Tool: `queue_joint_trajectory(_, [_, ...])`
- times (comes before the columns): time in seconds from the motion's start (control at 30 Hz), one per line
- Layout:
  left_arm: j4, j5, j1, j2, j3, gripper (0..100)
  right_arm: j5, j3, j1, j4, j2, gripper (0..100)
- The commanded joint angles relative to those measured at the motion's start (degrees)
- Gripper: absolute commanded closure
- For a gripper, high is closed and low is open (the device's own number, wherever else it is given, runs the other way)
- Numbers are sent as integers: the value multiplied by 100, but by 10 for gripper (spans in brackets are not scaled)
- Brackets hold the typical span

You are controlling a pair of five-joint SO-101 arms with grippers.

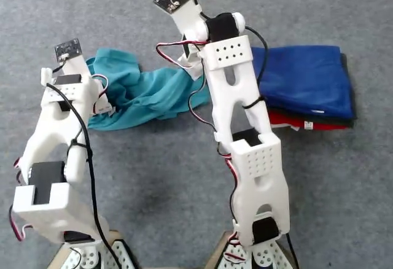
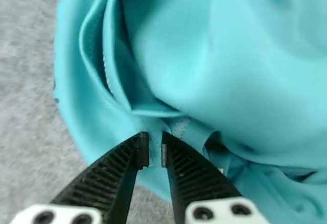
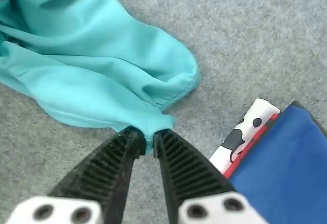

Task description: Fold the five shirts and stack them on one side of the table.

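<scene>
A crumpled teal shirt (image 1: 141, 91) lies between the two arms on the grey table. My left gripper (image 2: 151, 150) is slightly open just over a fold of the teal shirt (image 2: 230, 55) near its collar end. My right gripper (image 3: 148, 138) is shut on the edge of the teal shirt (image 3: 92, 65) at its other end, close to the stack. A stack of folded shirts (image 1: 307, 88) sits at the right of the table, a blue shirt (image 3: 286, 173) on top, with red and a black-and-white patterned shirt (image 3: 240, 137) showing beneath.
Grey felt table (image 1: 153, 177) stretches open in front of the shirt and between the arm bases. The right arm's white links (image 1: 245, 128) reach over the table beside the stack.
</scene>
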Motion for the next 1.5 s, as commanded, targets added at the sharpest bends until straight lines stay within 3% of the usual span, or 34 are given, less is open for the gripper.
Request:
queue_joint_trajectory(0.0, [18, 26, 4, -9, -295, 973, 44, -13, 0, 35, -374, 983])
queue_joint_trajectory(0.3, [1398, 44, -145, -360, -1253, 970, 53, 75, 0, 35, -374, 983])
queue_joint_trajectory(0.43, [1591, 44, -75, -475, -1490, 962, 53, 101, -35, 35, -374, 983])
queue_joint_trajectory(0.63, [1565, 53, 22, -466, -1481, 761, 53, 101, -35, 35, -382, 983])
queue_joint_trajectory(0.73, [1547, 44, 22, -378, -1473, 748, 53, 101, -35, 35, -382, 983])
queue_joint_trajectory(0.97, [1354, 35, -57, 659, -1508, 766, 53, 101, -35, 26, -382, 983])
queue_joint_trajectory(1.17, [1310, 44, -453, 888, -1965, 979, 53, 101, -35, 18, -382, 983])
queue_joint_trajectory(1.47, [2365, 35, -831, 211, -2343, 970, 53, 101, -18, 0, -374, 983])
